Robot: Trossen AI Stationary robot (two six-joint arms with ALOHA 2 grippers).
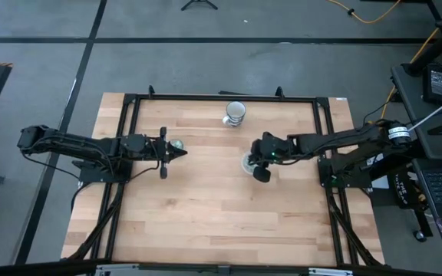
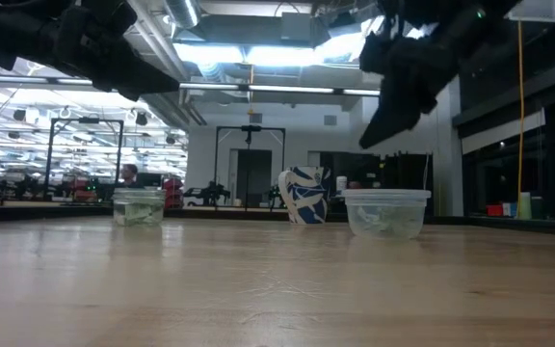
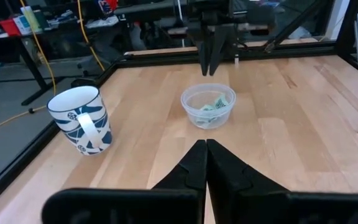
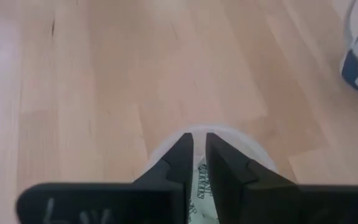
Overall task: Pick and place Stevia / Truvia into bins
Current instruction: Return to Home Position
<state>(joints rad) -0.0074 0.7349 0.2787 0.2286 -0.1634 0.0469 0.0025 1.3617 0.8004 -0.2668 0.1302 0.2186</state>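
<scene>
No legible text, brand or number in any view. Packet (image 4: 199, 182) in clear cup (image 4: 166, 144) under right pincer (image 4: 199, 135): dark print, too blurred to read. Black wrist bar (image 4: 104, 202): faint pale scrawl, maybe handwriting, unreadable. Mug (image 3: 82, 118): blue pattern only.
</scene>
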